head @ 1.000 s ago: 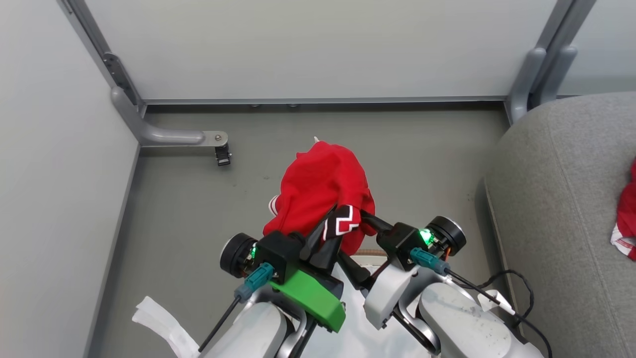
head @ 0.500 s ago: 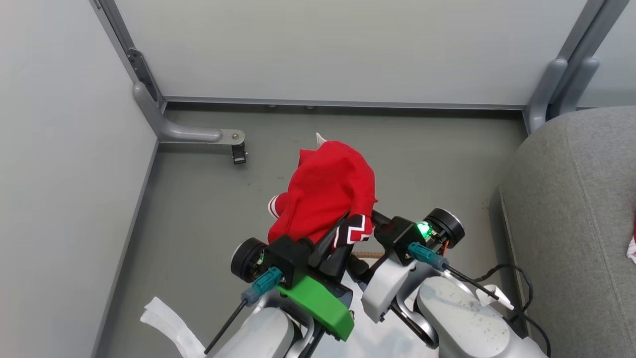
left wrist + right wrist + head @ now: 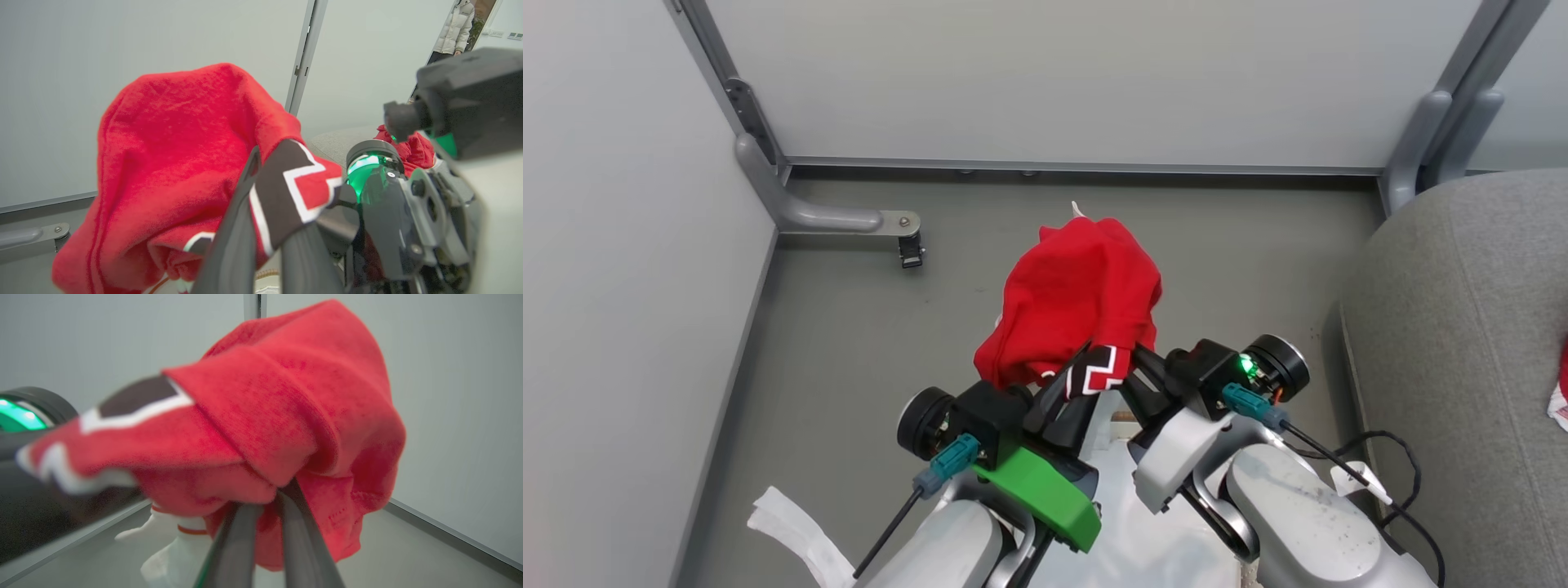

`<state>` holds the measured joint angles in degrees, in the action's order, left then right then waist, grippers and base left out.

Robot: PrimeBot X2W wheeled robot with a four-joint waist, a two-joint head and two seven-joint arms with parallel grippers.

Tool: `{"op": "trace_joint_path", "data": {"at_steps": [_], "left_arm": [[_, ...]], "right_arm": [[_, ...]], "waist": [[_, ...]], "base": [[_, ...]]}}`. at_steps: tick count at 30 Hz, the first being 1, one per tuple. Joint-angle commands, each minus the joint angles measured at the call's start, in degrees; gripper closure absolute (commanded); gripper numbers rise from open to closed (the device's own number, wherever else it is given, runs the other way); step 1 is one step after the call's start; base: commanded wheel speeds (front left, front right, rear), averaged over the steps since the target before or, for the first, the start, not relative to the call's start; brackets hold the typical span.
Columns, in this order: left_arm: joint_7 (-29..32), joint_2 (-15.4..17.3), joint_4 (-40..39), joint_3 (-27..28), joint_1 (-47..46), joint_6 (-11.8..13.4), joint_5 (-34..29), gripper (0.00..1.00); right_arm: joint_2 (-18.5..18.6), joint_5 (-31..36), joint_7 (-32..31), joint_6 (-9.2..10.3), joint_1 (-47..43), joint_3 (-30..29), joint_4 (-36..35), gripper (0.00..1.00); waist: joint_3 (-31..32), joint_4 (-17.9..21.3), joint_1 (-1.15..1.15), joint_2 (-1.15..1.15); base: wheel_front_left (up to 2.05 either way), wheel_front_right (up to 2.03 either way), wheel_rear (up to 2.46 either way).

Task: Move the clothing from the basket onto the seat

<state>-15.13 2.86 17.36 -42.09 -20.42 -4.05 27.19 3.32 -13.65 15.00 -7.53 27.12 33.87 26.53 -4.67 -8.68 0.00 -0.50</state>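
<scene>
Currently the red garment (image 3: 1078, 302) is being held aloft over the floor, well to the left of the seat (image 3: 1462, 343) and apart from it. Its dark, white-edged trim is being clamped by the left fingers (image 3: 235, 245), and red cloth is being pinched by the right fingers (image 3: 237, 543), which are drawn together on it. Most of the fabric is hanging loose. A fold could be working free during a swing toward the seat, or a trailing hem could be getting dropped short of the seat's edge.

Red clothing (image 3: 1078, 294) in left end effector (image 3: 1082, 376)
</scene>
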Motion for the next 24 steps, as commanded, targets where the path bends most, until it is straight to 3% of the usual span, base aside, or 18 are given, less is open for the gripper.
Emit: {"op": "trace_joint_path", "data": {"at_steps": [1, 2, 24], "left_arm": [[-0.02, 0.10, 0.21, 0.52, -0.06, 0.29, -0.79, 0.16], [-0.02, 0.11, 0.39, 0.96, 0.24, 0.50, -1.13, 0.00], [-0.01, 0.16, 4.42, 5.66, 0.46, -1.57, -5.60, 0.00]], "right_arm": [[0.52, -0.26, 0.26, 0.08, -1.16, -0.78, -0.45, 1.00], [0.54, -0.34, 0.26, 0.08, -1.51, -1.25, -0.78, 1.00], [1.88, -0.88, 0.26, 0.08, -7.98, -11.27, -5.35, 1.00]], "waist": [[-0.03, 1.44, 0.00, 0.50], [-0.01, 2.51, 0.00, 0.50], [-3.47, 34.19, 0.00, 0.50]], "base": [[0.00, 0.00, 0.00], [0.00, 0.00, 0.00], [0.00, 0.00, 0.00]]}}
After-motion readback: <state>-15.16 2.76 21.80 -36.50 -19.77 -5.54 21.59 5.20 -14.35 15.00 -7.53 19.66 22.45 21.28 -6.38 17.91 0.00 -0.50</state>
